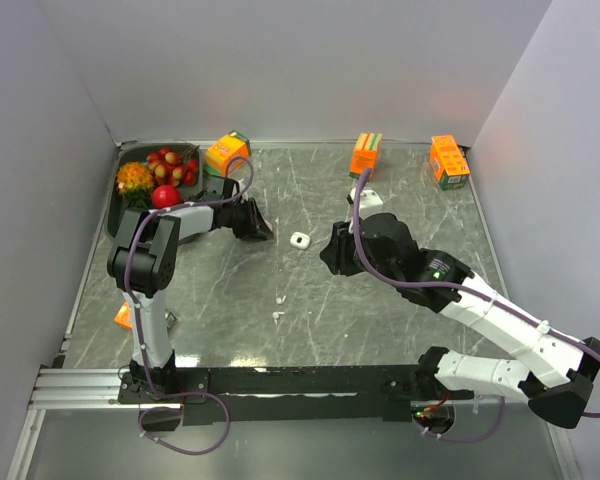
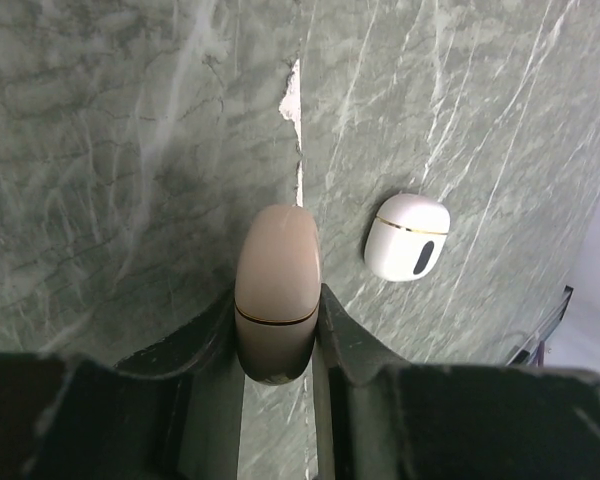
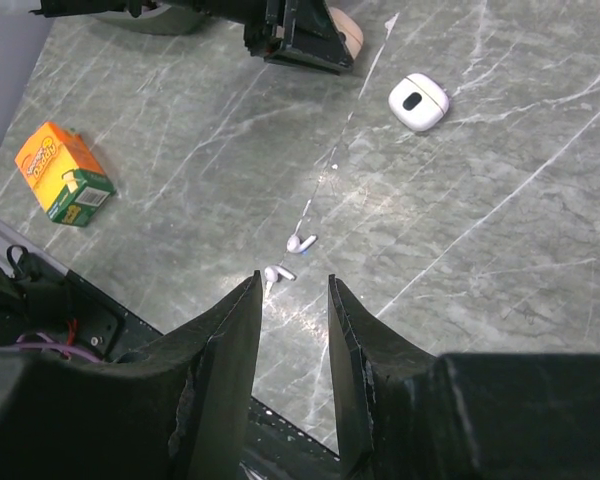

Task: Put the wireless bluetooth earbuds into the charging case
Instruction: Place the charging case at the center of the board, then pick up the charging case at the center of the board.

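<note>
Your left gripper (image 2: 277,300) is clamped on the tan charging case (image 2: 277,250) beside a white case (image 2: 408,236), your right gripper (image 3: 292,282) hangs empty with jaws apart, and two earbuds (image 3: 300,242) lie together on the desk (image 3: 500,250).

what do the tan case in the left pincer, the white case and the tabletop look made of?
The tan case: likely moulded plastic, smooth satin, soft highlight, thin gold seam line. The white case: likely plastic too, glossier, same gold seam, dark oval spot. The tabletop: green with white veins, marble-like; real stone or printed laminate, cannot tell.
</note>
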Motion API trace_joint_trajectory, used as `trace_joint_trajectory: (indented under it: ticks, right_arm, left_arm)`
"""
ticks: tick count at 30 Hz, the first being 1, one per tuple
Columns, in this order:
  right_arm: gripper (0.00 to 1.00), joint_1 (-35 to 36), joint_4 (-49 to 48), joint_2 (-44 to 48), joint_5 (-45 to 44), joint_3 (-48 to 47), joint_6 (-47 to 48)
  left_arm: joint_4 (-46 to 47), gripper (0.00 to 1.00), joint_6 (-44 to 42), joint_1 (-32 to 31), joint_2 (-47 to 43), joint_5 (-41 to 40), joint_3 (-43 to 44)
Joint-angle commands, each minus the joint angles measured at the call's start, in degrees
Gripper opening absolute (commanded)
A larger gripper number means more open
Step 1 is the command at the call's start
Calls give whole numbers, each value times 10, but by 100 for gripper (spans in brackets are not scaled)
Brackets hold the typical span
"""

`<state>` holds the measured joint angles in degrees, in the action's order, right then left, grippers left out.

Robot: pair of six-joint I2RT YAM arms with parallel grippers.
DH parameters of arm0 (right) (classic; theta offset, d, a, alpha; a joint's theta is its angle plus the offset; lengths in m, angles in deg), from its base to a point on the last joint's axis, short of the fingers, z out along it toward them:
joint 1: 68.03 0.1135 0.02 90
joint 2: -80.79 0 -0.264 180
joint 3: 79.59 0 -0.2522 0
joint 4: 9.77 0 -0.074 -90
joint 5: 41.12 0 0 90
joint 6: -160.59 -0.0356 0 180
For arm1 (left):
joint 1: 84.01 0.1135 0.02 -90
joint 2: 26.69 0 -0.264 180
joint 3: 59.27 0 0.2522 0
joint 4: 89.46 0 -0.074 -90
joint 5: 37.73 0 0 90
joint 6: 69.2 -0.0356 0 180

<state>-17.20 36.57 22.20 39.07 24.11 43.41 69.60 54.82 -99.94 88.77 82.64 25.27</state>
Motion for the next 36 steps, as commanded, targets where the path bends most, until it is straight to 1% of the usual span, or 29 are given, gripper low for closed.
trace_joint_trajectory:
  ticks: [1, 2, 3, 5, 6, 8, 9, 10, 11, 16, 20, 24, 25, 26, 27, 28, 29, 30, 31, 32, 33, 34, 35, 36]
  right_arm:
    - [41, -5, -24, 16, 1, 6, 3]
    - [40, -6, -24, 16, 2, 6, 3]
    - [41, -6, -24, 16, 1, 7, 2]
    - [40, -8, -24, 16, 2, 8, 2]
    - [40, -8, -24, 16, 2, 8, 2]
    - [41, -9, -23, 15, 1, 6, 1]
    - [41, -10, -23, 15, 1, 5, 3]
    - [41, -10, -22, 15, 0, 3, 4]
    - [41, -11, -23, 15, 0, 3, 4]
    - [41, -12, -23, 15, -1, 4, 5]
    - [41, -13, -22, 10, -14, 4, 10]
    - [41, -16, -31, -4, -57, 9, -1]
    - [42, -17, -37, -15, -67, 11, -5]
    - [50, -19, -43, -22, -79, 14, -17]
    - [58, -23, -45, -32, -97, 17, -24]
    - [67, -26, -56, -55, -102, 19, -31]
    - [77, -32, -59, -70, -98, 18, -46]
    - [79, -47, -61, -85, -69, 9, -51]
    - [80, -52, -59, -122, -55, 1, -55]
    - [82, -60, -48, -142, -41, -10, -66]
    - [82, -66, -41, -164, -14, -36, -74]
    - [82, -73, -36, -203, -11, -49, -81]
    - [81, -76, -24, -223, -8, -62, -101]
    - [81, -80, -22, -258, -4, -84, -110]
  left_arm:
    - [-20, 24, -13, 1, 13, 18, 9]
    - [-20, 30, -13, 2, 12, 16, 7]
    - [-19, 40, -13, 2, 8, 16, 0]
    - [-20, 48, -17, 2, 5, 14, -6]
    - [-22, 54, -18, 2, 1, 13, -10]
    - [-25, 59, -23, 1, -2, 9, -13]
    - [-26, 62, -24, 2, -6, 7, -16]
    - [-26, 100, -25, 2, -7, 7, -18]
    - [-27, 96, -26, 3, -9, 8, -19]
    - [-52, 96, -32, 3, -30, 0, -25]
    - [-91, 96, -40, 4, -88, -20, -41]
    - [-143, 96, -45, -11, -230, -71, -57]
    - [-161, 96, -48, -35, -256, -133, -55]
    - [-172, 96, -48, -51, -304, -165, -54]
    - [-181, 96, -42, -68, -329, -205, -60]
    - [-175, 96, -32, -102, -355, -241, -70]
    - [-164, 96, 0, -115, -410, -297, -85]
    - [-114, 96, 28, -121, -439, -302, -136]
    - [-81, 96, 65, -116, -468, -302, -171]
    - [-59, 96, 146, -108, -513, -318, -204]
    - [-34, 96, 182, -105, -530, -321, -256]
    - [-17, 96, 185, -94, -544, -300, -278]
    - [-3, 96, 182, -88, -565, -247, -311]
    - [5, 96, 182, -83, -574, -232, -324]
